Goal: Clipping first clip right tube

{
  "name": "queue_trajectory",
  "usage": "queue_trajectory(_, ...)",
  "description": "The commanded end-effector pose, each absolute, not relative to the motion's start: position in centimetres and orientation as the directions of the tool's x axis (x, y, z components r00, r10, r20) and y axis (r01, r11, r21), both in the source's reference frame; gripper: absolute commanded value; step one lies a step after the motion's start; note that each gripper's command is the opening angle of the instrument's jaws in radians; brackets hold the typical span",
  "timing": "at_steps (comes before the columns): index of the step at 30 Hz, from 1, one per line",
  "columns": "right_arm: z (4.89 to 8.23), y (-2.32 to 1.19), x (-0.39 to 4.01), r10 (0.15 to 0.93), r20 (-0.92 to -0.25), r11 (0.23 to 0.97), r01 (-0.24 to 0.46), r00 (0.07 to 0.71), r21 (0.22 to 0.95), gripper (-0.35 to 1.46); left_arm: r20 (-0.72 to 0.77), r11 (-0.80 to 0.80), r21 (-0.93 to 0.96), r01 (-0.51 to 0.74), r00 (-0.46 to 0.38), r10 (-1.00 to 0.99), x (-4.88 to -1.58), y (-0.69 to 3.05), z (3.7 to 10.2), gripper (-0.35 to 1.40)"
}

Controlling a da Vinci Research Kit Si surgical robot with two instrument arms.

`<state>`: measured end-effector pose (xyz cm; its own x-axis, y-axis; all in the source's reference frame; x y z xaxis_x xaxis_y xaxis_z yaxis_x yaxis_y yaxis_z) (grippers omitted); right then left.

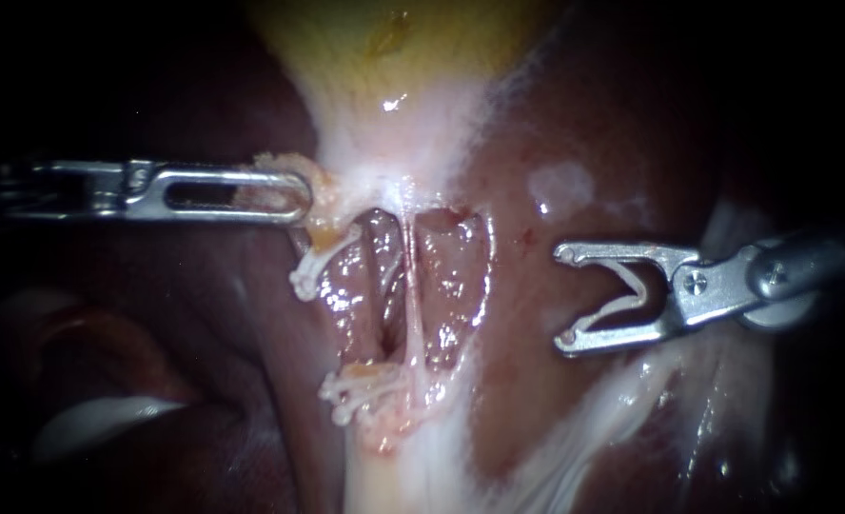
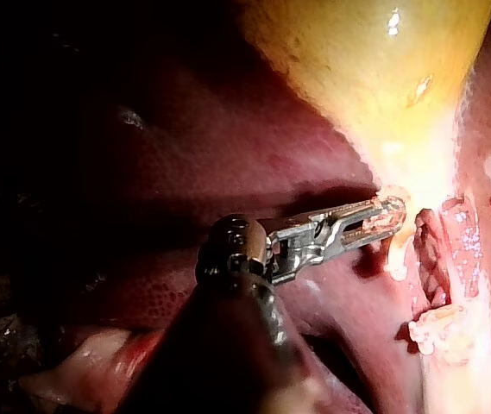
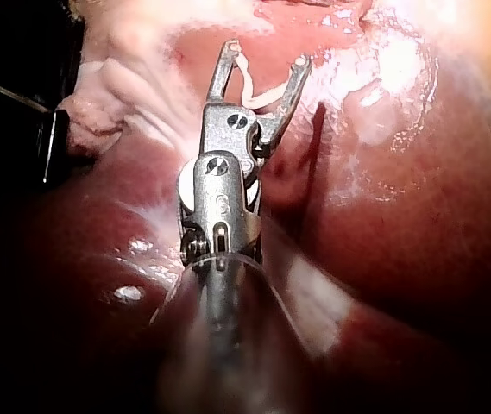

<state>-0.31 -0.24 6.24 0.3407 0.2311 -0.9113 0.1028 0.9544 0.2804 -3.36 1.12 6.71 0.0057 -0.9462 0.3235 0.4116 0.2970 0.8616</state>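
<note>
Right tube [image 1: 410, 295] was seen unclipped, the open clip [image 1: 608, 312] gripped by the right instrument [image 1: 562, 297] near it, the gallbladder [image 1: 384, 48] by the left instrument [image 1: 299, 195].

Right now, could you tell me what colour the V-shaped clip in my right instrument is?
The V-shaped clip is white; the endoscope view shows it best.

The gallbladder [image 1: 394, 57] lies above the tubes [image 1: 409, 305] with the left instrument [image 1: 299, 198] clamped on its neck, and the right instrument [image 1: 563, 297] sits apart to the tubes' right, over the liver [image 1: 537, 400] — a clip [image 1: 618, 309] between its jaws
</note>
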Motion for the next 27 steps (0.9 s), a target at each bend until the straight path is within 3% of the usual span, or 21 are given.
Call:
queue_trajectory(1, 6.24, -0.24, -0.31, 0.231, -0.911, 0.954, 0.103, 0.341, 0.28, 0.5, 0.323, 0.294, 0.863, 0.412, 0.0, -0.946, -3.34, 1.11, 6.68, -0.35)
queue_trajectory(17, 6.31, -0.31, -0.16, 0.221, -0.913, 0.959, 0.095, 0.344, 0.268, 0.5, 0.323, 0.291, 0.861, 0.417, -0.008, -0.946, -3.34, 1.07, 6.62, -0.35)
queue_trajectory(27, 6.65, -0.51, 0.38, 0.343, -0.874, 0.921, 0.061, 0.344, 0.386, 0.5, 0.324, 0.288, 0.86, 0.422, -0.014, -0.946, -3.35, 1.02, 6.55, -0.35)
